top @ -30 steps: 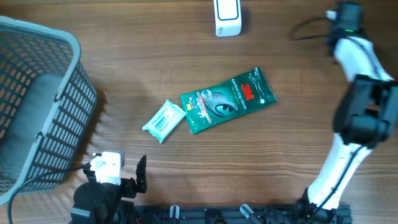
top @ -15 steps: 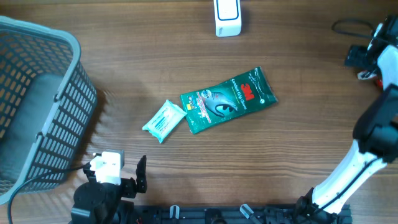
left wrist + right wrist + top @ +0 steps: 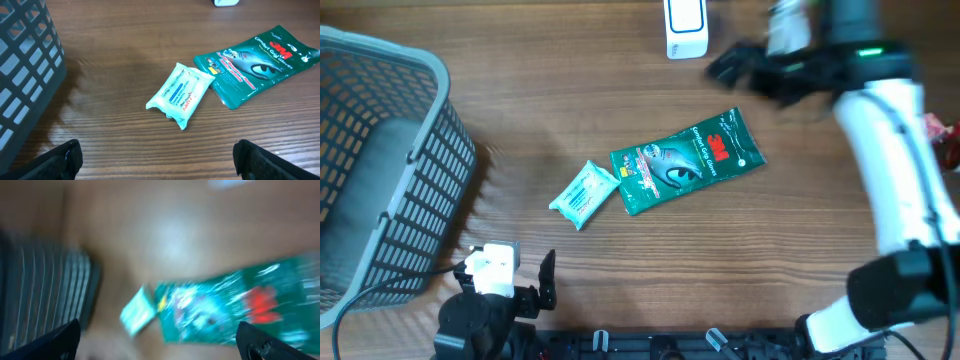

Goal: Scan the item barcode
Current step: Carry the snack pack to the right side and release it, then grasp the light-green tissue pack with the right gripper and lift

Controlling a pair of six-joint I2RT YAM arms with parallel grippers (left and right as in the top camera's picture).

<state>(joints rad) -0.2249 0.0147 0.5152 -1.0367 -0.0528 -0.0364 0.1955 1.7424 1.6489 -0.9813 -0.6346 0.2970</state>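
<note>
1. Green flat plastic pouch (image 3: 687, 160): mid-table, just beside small pale wipes packet (image 3: 584, 194); likely light, floppy, slick.
2. Best pinched along a free edge.
3. Right gripper (image 3: 157, 342) spread wide nearby; left gripper (image 3: 157, 160) spread too.

Glossy green packet (image 3: 686, 160), wood-grain table (image 3: 570, 90)

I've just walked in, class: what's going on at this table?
Nothing is held yet. The right gripper hangs open above the table, just beyond the green 3M pack, and is blurred in the picture. The left gripper sits open at the near edge, facing the small wipes packet. Both packs lie flat, right of the grey basket.
</note>
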